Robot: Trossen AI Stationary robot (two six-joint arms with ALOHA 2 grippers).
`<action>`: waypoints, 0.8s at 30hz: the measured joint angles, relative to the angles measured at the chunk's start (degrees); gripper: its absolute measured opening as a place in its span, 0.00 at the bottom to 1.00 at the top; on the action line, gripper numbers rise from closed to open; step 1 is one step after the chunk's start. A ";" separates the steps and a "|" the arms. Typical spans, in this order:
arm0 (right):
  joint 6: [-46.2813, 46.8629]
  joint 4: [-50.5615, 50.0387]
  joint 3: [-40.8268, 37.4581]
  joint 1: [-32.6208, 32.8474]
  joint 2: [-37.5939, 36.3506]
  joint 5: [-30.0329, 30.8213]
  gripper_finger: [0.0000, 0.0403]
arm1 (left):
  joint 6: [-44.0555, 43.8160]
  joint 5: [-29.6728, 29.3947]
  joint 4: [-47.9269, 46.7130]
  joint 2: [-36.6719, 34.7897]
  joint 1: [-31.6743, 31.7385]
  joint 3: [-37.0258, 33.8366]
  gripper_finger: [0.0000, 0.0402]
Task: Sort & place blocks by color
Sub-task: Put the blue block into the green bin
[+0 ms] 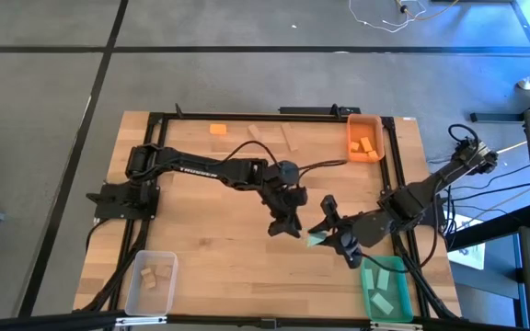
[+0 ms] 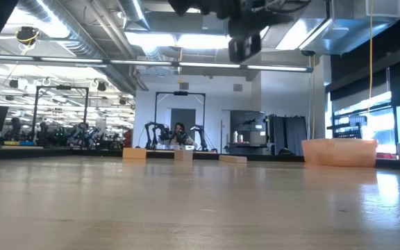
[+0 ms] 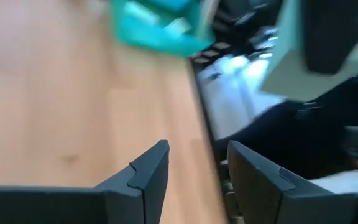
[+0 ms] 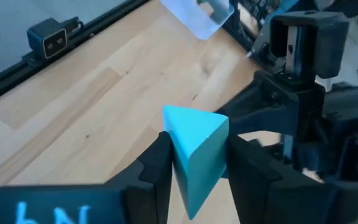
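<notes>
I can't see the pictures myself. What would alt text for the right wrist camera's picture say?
The right gripper's two dark fingers are shut on a teal-green wedge-shaped block, held above a pale wooden table. Beyond it is the other dark robot arm, and a clear plastic bin sits at the far end of the table.

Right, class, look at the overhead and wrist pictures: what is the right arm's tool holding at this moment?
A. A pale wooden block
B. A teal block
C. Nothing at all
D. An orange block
B: the right wrist view shows the right tool shut on a teal block, and the overhead view shows the same teal block at that tool, near the green bin.
</notes>
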 joint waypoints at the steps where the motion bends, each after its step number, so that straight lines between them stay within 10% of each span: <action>1: 0.40 -0.57 0.00 -0.02 0.00 0.03 0.30 | 1.30 -2.04 -1.83 -0.07 0.00 0.00 0.38; 24: 55.25 -19.68 0.00 4.59 -8.96 -13.13 0.29 | 28.41 -19.05 -25.66 -10.64 6.81 0.10 0.38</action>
